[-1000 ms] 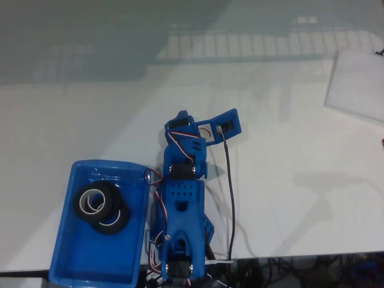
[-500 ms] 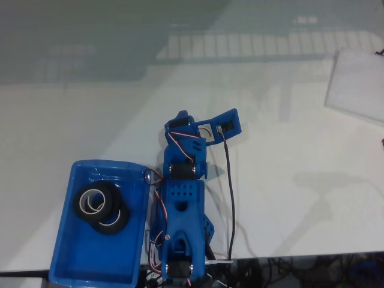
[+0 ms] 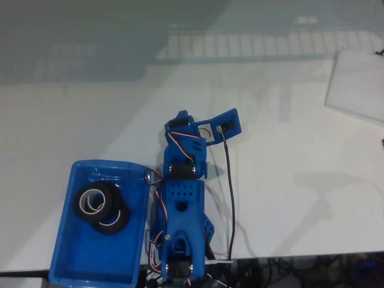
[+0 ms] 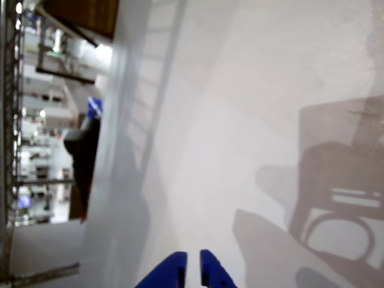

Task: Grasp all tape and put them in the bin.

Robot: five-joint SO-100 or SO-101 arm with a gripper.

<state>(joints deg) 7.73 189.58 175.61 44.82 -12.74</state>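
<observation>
In the fixed view the blue bin [image 3: 90, 261] sits at the table's front left. Two black tape rolls with pale cores lie inside it, one [image 3: 108, 194] overlapping the other [image 3: 119, 224]; whether a further roll lies under them is hidden. The blue arm [image 3: 183, 210] is folded back beside the bin's right wall, its gripper [image 3: 179, 119] over bare table and away from the tape. In the wrist view the gripper [image 4: 193, 267] shows two blue fingertips almost touching, shut with nothing between them, above the white tabletop.
A pale flat sheet [image 3: 358, 84] lies at the far right of the table. A black cable [image 3: 231, 198] runs along the arm's right side to the front edge. The table's front edge is crossed by the bin and arm base.
</observation>
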